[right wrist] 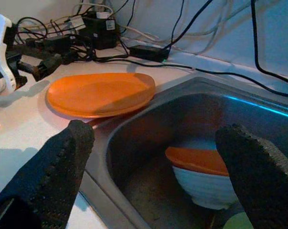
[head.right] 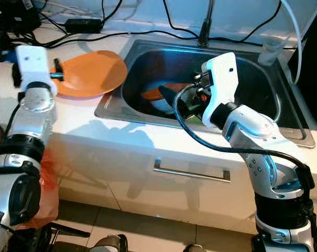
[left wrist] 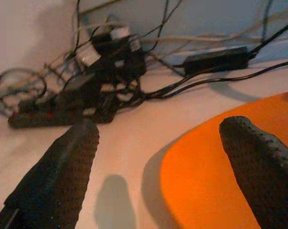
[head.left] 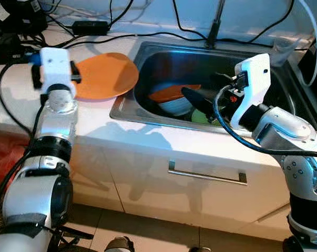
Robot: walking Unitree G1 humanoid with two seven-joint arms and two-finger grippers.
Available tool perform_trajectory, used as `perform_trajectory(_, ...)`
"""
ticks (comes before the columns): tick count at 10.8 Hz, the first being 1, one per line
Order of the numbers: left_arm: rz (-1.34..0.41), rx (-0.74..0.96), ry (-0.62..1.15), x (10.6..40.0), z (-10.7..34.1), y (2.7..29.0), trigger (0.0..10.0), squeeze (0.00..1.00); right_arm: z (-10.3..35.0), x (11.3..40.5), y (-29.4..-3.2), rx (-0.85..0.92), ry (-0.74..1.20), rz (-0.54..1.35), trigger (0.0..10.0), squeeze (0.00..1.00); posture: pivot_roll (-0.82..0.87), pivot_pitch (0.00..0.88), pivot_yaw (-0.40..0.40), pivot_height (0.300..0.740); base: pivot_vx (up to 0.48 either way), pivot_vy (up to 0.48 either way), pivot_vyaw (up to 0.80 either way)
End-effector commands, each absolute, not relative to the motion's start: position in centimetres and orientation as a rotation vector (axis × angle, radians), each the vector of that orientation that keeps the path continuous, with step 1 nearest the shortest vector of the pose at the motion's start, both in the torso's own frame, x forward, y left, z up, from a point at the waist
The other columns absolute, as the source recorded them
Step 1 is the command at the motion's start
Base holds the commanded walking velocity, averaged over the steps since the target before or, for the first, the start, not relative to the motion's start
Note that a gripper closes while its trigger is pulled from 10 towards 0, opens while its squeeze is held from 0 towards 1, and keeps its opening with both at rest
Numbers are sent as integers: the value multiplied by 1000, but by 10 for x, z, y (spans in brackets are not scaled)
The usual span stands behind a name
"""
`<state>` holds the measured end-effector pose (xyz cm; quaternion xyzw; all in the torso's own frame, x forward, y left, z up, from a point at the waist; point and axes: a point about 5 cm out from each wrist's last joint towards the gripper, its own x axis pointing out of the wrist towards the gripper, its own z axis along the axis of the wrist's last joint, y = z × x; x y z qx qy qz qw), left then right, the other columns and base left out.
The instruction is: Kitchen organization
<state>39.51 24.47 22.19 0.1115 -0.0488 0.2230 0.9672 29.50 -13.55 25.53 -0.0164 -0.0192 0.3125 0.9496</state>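
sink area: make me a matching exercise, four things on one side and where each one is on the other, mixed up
Things:
1. orange plate
2. white bowl
3. right gripper
4. black power adapter

Places:
A. inside the sink, under an orange dish
B. at the back of the counter, by the wall
C. on the counter, its edge over the sink's left rim
D. open, held over the sink

Pairs: 1-C, 2-A, 3-D, 4-B

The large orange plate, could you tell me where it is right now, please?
The large orange plate lies on the white counter, overhanging the sink's left rim, beside the left hand.
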Motion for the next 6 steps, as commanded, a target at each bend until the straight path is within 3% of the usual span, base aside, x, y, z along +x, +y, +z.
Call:
perform_trajectory(1, 467, 177, -70, 393, 217, 247, 10000, 0, 258, 296, -136, -40, -53, 641, 10000, 0, -13, 57, 12, 740, 0, 0, 0)
perform_trajectory(6, 397, -146, 47, 399, 205, 236, 10000, 0, 259, 296, -138, -47, -52, 633, 10000, 0, -28, 58, 12, 740, 0, 0, 0)
